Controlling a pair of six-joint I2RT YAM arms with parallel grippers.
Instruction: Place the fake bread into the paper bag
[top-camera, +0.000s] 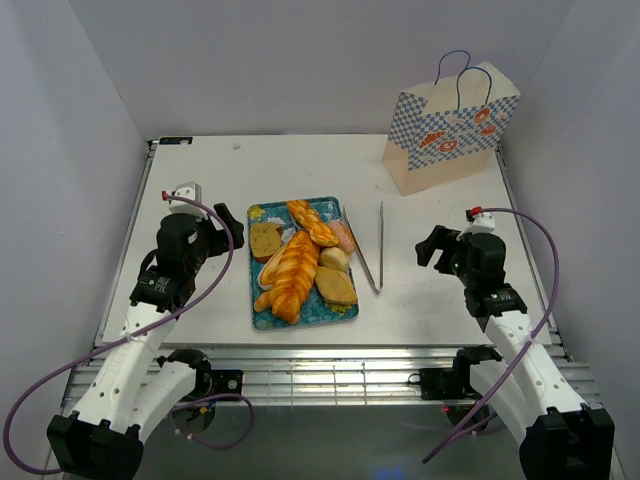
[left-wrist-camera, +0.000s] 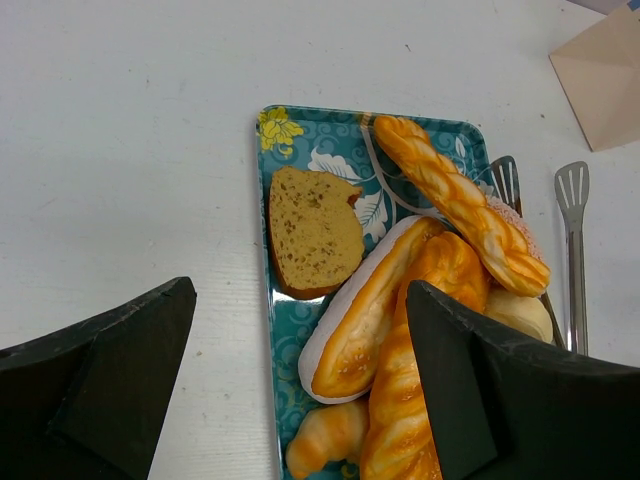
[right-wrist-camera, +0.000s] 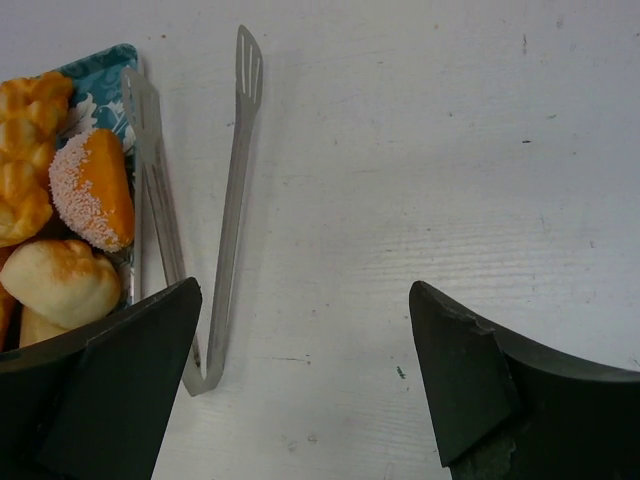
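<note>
Several golden-brown fake bread pieces lie on a blue patterned tray (top-camera: 262, 215): a large braided loaf (top-camera: 294, 273), a twisted stick (top-camera: 312, 222), a toast slice (top-camera: 265, 240), rolls and a croissant (left-wrist-camera: 325, 437). The toast slice (left-wrist-camera: 312, 230) and a long bun (left-wrist-camera: 370, 310) show in the left wrist view. The paper bag (top-camera: 450, 130) stands upright at the far right, checked with red logos and blue handles. My left gripper (top-camera: 225, 222) is open and empty, left of the tray. My right gripper (top-camera: 430, 245) is open and empty, right of the tongs.
Metal tongs (top-camera: 375, 250) lie on the white table just right of the tray, also in the right wrist view (right-wrist-camera: 225, 230). A sugared roll (right-wrist-camera: 95, 185) sits at the tray's right edge. White walls enclose the table on three sides.
</note>
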